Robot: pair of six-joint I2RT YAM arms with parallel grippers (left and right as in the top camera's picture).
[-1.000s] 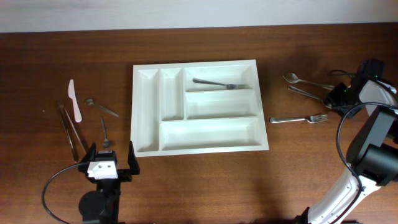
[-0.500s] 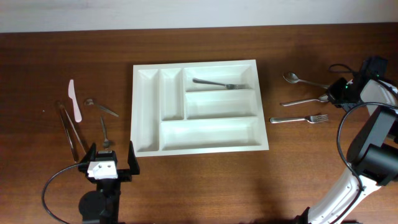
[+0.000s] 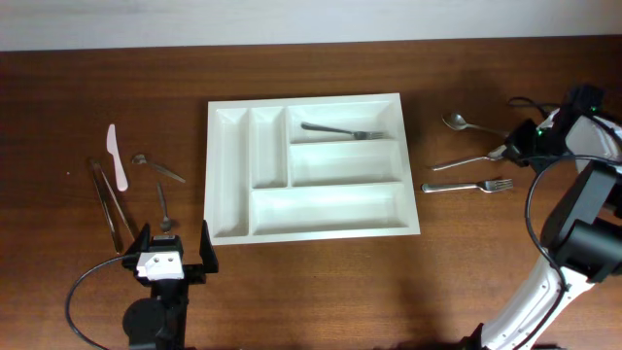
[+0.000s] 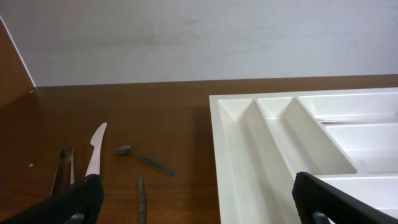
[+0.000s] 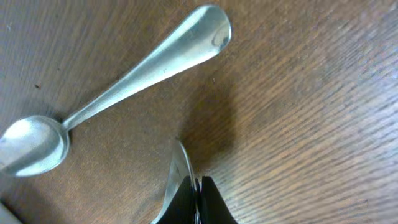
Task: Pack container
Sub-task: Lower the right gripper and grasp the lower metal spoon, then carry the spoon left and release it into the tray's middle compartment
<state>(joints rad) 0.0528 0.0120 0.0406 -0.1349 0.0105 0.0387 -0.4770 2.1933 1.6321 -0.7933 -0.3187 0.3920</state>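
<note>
Moved: over the last second the silver utensil (image 3: 468, 158) has swung round, and its free end now lies closer to the loose fork (image 3: 468, 185). The left arm and the container have not shifted.
Right gripper (image 5: 194, 198): pressed together on the tip of the silver utensil. In the wrist view a thin sliver of metal stands out from between the dark fingers, low over the wood. I cannot tell what kind of cutlery it is.
Beside it: a spoon (image 5: 124, 87) lies flat on the table (image 3: 292, 282), just past the pinched tip and apart from it. Its bowl points toward the container.
In the way: the loose fork lies just on the robot's side of the held piece, tines to the right, between it and the table's near edge. A black cable loops beside the right arm.
Container (image 3: 330, 207): white tray at the middle of the table, well to the left of the right gripper. Its two narrow slots are on the left and its three long ones on the right.
Inside: one fork (image 3: 342, 130) in the farthest long compartment.
Left gripper (image 3: 173, 245): spread wide, near the tray's near left corner and holding nothing.
Left of the tray: a white plastic knife (image 3: 117, 156), tongs (image 3: 112, 204) and two small metal pieces (image 3: 157, 168), all apart from the tray.
</note>
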